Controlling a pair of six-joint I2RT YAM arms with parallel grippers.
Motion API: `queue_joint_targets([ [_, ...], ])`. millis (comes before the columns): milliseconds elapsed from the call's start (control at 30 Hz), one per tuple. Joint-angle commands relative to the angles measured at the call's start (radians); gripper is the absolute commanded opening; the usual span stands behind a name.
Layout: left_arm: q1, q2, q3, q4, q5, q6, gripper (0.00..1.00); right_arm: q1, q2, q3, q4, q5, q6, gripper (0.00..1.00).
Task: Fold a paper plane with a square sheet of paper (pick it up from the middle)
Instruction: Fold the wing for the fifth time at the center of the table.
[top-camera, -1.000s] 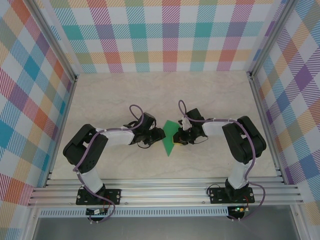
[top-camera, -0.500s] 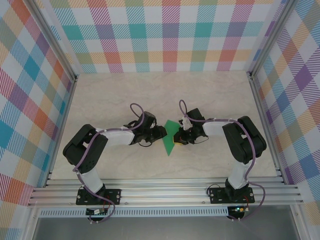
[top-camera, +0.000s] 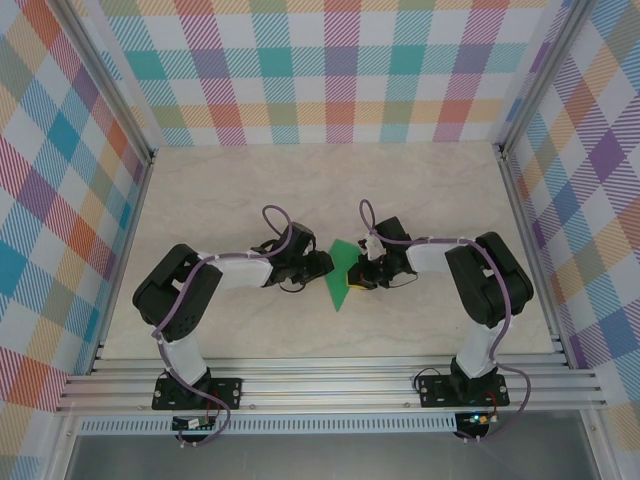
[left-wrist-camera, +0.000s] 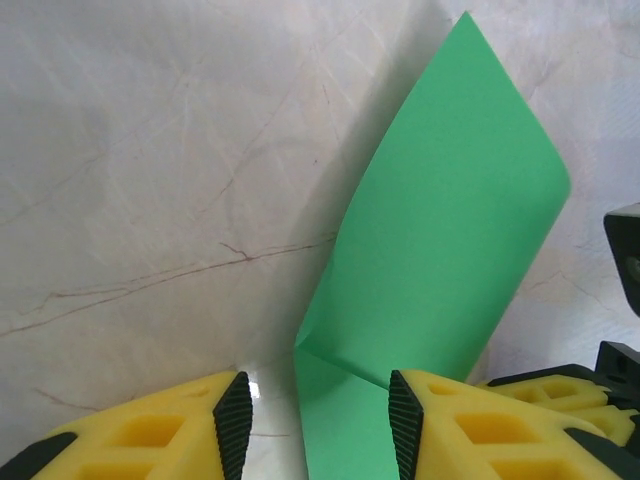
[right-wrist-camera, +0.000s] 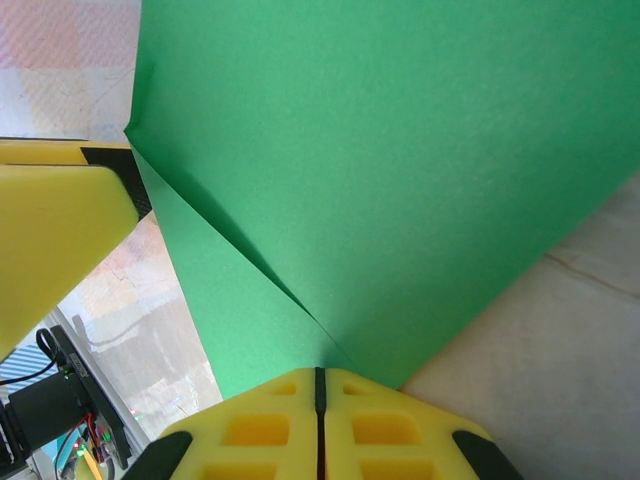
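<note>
a pale cream table (top-camera: 420, 190) with faint brown marble veins runs back from the aluminium rail (top-camera: 330, 385). well beyond the rail the square sheet of paper (top-camera: 340, 275) stands bent and creased; whether it touches the table is unclear.

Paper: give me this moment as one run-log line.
paper: curved, one crease showing | right gripper: shut on paper | left gripper: open, paper between jaws, not clamped | stage: early fold
</note>
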Motion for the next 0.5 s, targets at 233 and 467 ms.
queue_joint_targets([
  [233, -0.006, 0.027, 0.023, 0.067, 0.043, 0.005, 0.37, -0.011, 0.014, -0.024, 0.022, -0.013, 0.000, 0.07],
  [467, -0.008, 0.029, 0.031, 0.057, 0.039, 0.009, 0.37, -0.012, 0.022, -0.022, 0.029, -0.024, 0.003, 0.07],
])
